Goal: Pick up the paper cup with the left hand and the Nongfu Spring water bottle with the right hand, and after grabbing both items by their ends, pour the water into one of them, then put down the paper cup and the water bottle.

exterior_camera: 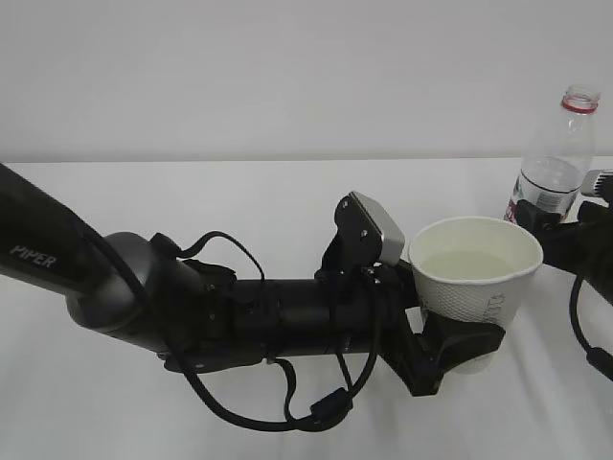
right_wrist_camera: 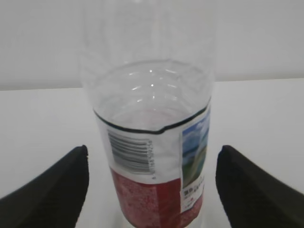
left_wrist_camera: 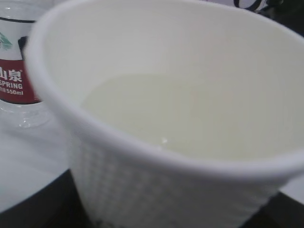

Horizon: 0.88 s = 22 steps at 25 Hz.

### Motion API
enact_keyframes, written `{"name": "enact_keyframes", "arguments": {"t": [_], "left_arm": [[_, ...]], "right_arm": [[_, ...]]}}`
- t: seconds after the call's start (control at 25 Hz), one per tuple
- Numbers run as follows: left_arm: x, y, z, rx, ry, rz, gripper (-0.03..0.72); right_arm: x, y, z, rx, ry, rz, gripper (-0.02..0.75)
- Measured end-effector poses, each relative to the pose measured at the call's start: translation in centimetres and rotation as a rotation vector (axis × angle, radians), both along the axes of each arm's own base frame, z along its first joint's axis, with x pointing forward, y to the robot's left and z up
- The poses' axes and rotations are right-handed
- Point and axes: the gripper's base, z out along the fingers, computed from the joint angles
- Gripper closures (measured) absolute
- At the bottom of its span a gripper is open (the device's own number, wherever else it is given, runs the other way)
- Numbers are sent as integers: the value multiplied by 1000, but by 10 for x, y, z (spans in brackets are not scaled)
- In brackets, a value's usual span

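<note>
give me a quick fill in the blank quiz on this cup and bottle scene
1. The paper cup is held by the ____ end effector.
2. The liquid inside the cup is ____.
3. The water bottle stands upright with no ____ on its neck.
4. The fingers of the right end effector stand ____ of the bottle, not touching it.

Missing words: left; water; cap; clear
</note>
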Motion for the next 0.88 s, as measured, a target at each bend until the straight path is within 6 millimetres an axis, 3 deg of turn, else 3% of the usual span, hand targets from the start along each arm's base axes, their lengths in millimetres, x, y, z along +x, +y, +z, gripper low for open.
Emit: {"name": "enact_keyframes", "arguments": {"t": [0.88], "left_arm": [[1,0,0,-3,6,14,169]], "right_arm": [[-52,-2,45,3,-98,0,129]]}}
